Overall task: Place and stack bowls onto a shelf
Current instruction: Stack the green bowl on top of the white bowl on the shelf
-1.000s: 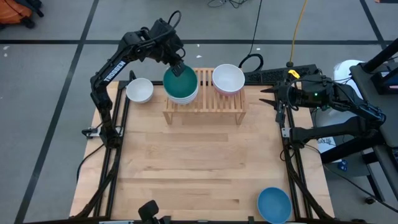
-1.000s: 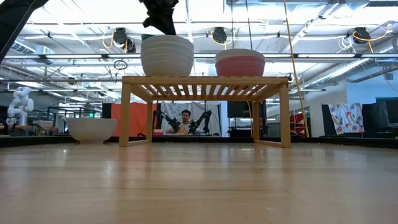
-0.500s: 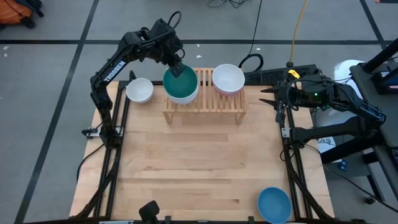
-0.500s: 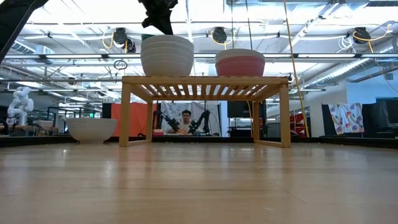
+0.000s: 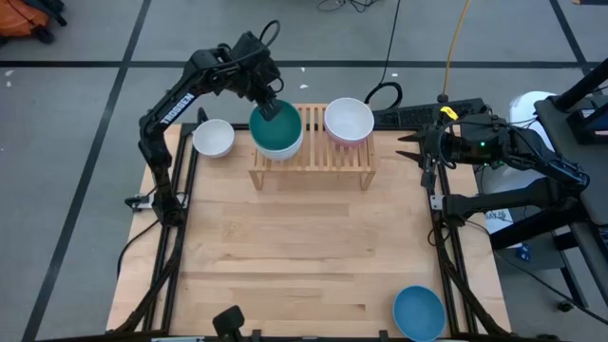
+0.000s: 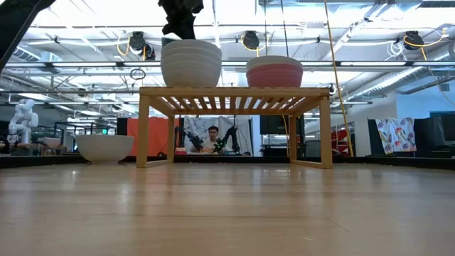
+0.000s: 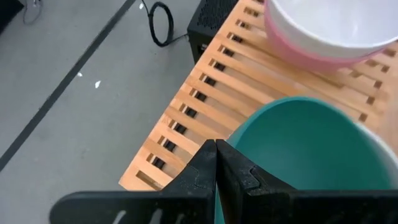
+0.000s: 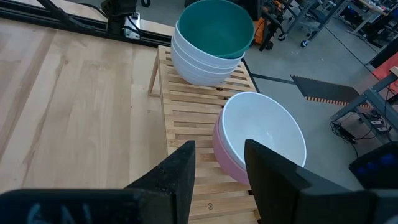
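Note:
The light wood shelf (image 5: 313, 152) stands at the table's far edge. On its left end a teal bowl (image 5: 278, 131) nests in a stack of white bowls (image 6: 190, 64). A white bowl (image 5: 349, 118) sits in a pink bowl (image 6: 274, 73) on the shelf's right part. Another white bowl (image 5: 214, 138) rests on the table left of the shelf. A blue bowl (image 5: 419, 312) is at the near right corner. My left gripper (image 5: 270, 103) is shut at the teal bowl's far rim. My right gripper (image 5: 408, 147) hovers part open over the table's far right corner. My left gripper pinches the teal bowl's far rim (image 7: 231, 138), one finger (image 7: 200, 171) outside the wall and the other finger (image 7: 239, 176) inside. The fingers come from above and the far side, slanting down. The bowl sits level, nested in the white stack on the shelf.
Bare slats (image 5: 313, 152) show between and in front of the two stacks. The wide middle of the table (image 5: 304, 247) is free wood. Black frame rails (image 5: 180, 190) run along both sides. A person (image 6: 212, 136) sits far behind the shelf in the low view.

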### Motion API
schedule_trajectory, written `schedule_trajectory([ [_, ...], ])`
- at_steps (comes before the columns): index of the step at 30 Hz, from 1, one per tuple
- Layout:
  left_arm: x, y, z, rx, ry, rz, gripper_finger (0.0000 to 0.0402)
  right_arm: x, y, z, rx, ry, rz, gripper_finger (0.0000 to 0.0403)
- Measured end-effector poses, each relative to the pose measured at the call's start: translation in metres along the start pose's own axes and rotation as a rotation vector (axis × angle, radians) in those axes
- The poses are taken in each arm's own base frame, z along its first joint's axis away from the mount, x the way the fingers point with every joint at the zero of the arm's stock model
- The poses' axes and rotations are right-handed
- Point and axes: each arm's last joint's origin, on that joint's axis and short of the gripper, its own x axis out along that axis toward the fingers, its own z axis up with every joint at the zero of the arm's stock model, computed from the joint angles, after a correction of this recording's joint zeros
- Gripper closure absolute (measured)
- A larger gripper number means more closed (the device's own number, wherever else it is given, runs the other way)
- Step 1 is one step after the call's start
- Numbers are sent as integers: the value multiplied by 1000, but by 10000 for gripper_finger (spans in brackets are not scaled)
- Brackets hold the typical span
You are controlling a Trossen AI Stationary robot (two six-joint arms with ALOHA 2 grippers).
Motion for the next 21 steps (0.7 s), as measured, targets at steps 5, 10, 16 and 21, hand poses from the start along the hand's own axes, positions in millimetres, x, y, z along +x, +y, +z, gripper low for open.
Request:
schedule_trajectory([
  [5, 6, 1, -2, 8, 26, 32, 396, 0, 0, 0, 0, 0, 0, 271],
  [10, 13, 1, -5, 8, 53, 34, 396, 0, 0, 0, 0, -2, 0, 271],
  [16, 23, 0, -9, 9, 88, 30, 396, 0, 0, 0, 1, -4, -1, 271],
  [21, 33, -1, -11, 41, 110, 25, 396, 0, 0, 0, 1, -3, -1, 271],
])
